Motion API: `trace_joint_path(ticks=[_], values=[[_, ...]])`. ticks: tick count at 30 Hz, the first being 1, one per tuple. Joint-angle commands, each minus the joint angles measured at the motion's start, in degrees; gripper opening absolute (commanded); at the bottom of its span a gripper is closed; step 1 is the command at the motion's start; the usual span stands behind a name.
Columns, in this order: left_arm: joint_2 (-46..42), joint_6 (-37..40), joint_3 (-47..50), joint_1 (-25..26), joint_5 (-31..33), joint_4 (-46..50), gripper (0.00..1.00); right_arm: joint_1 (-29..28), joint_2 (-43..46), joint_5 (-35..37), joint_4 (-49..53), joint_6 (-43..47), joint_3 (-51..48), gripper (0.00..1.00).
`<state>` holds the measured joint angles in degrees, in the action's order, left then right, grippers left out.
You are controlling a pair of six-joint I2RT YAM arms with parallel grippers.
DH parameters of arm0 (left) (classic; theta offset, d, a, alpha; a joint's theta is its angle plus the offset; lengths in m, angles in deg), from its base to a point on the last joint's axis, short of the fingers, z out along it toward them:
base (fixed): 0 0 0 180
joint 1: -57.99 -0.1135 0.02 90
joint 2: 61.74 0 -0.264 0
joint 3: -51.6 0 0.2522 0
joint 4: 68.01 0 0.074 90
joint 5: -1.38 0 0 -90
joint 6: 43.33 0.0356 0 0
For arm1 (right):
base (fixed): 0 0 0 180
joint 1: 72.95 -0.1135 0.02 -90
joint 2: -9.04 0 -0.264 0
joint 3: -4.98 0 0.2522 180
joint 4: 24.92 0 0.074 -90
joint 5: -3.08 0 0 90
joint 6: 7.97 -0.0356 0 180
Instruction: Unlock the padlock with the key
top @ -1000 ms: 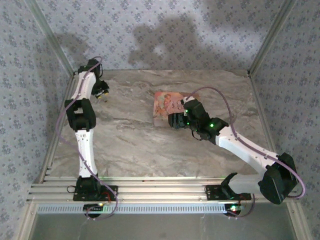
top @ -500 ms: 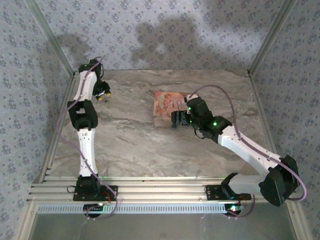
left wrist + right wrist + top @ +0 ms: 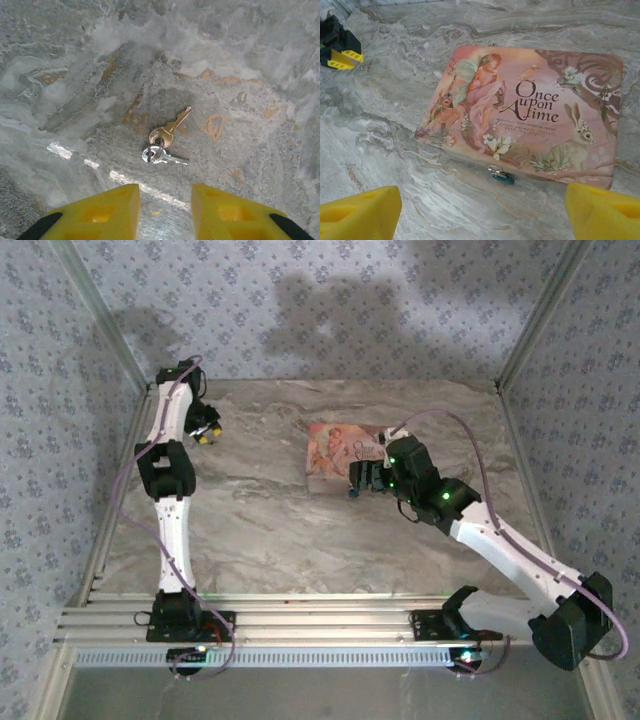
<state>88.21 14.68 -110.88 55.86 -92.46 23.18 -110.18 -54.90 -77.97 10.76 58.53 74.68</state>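
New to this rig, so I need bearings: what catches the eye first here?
A pink storybook box lies mid-table, a tiny bluish padlock at its front edge, the open right gripper facing it. Far left, keys on a ring lie on the marble before the open left gripper.

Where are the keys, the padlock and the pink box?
keys (image 3: 161, 136): left wrist view, on the brass key's round head.
padlock (image 3: 506, 177): right wrist view, on its small bluish body at the box's near edge.
pink box (image 3: 530, 102): right wrist view, on the middle of its lid.
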Motion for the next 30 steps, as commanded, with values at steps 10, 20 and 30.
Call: trace_joint_path(ticks=[10, 20, 30], values=[[-15.9, 3.9, 12.2, 0.5, 2.8, -0.1, 0.43, -4.2, -12.9, 3.0, 3.0, -0.3, 11.5, 0.81], [-39.0, 6.4, 54.4, -4.2, -2.6, -21.1, 0.51, -14.1, -48.7, 3.8, 0.5, 3.0, 43.3, 0.76], [-43.8, 5.0, 67.6, -8.6, -7.8, -29.9, 0.50, -16.6, -77.1, 4.5, -0.6, 2.4, 74.6, 0.66]])
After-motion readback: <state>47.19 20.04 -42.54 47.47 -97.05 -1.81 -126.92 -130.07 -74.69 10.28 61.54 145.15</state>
